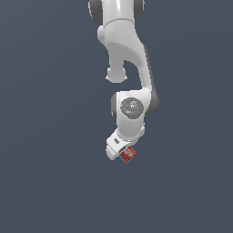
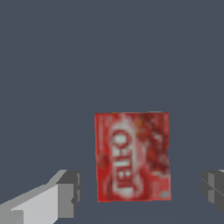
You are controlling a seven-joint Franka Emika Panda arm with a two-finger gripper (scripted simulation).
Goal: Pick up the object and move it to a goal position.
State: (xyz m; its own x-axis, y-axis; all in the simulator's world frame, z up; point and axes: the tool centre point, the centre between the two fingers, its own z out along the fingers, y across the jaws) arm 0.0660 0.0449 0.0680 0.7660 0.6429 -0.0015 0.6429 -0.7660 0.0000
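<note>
The object (image 2: 132,156) is a small flat red box with white lettering, lying face up on the dark grey surface. In the wrist view it sits between the fingers of my gripper (image 2: 140,191), with a clear gap on each side. One grey fingertip (image 2: 68,192) stands off one long edge and the other fingertip (image 2: 213,187) off the opposite edge, so the gripper is open and touches nothing. In the exterior view the white arm hangs over the spot. There the gripper (image 1: 121,154) hides only part of the object (image 1: 129,154), and much of its red face shows on that view's right.
A plain dark grey surface (image 1: 45,182) fills both views. No other objects, containers or edges show, and no goal marker is visible.
</note>
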